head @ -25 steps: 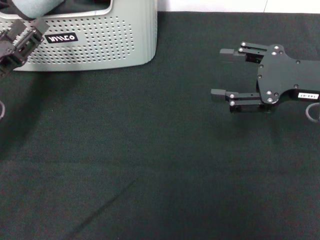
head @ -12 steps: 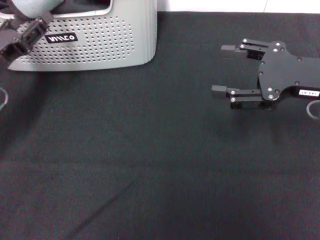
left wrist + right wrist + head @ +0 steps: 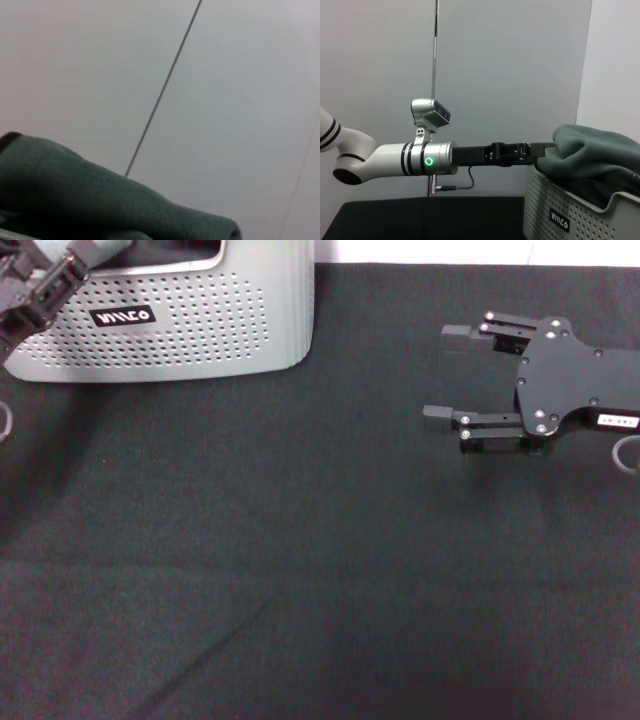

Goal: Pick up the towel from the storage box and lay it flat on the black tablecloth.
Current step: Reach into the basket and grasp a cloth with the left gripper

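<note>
A: Along the near edge, bare black tablecloth [image 3: 300,590] only. Nothing laid out on it yet.

B: Mid-desk, toward the right edge?

A: Right gripper [image 3: 437,377] high over the cloth, jaws spread wide, holding nothing, tips pointing at the left edge. Looks parked.

B: Far-left corner?

A: Storage box [image 3: 200,330] standing there, label face toward the near edge. Left gripper [image 3: 40,290] up at the box's near-left rim, reaching in level to the edge of the towel [image 3: 600,150]. Open or closed: open.

B: Towel itself?

A: Inside the box, heaped and rising above the rim. Grey-blue face outward, dark edging showing at one end in the left wrist view; no yellow seen. Bunched, so no true heading; the ridge of the heap seems to run left–right along the box.

B: Step in hand?

A: Probably the pick, at first contact. Next move likely calls for a sure pinch, then a lift clear of the rim before carrying toward mid-cloth.
</note>
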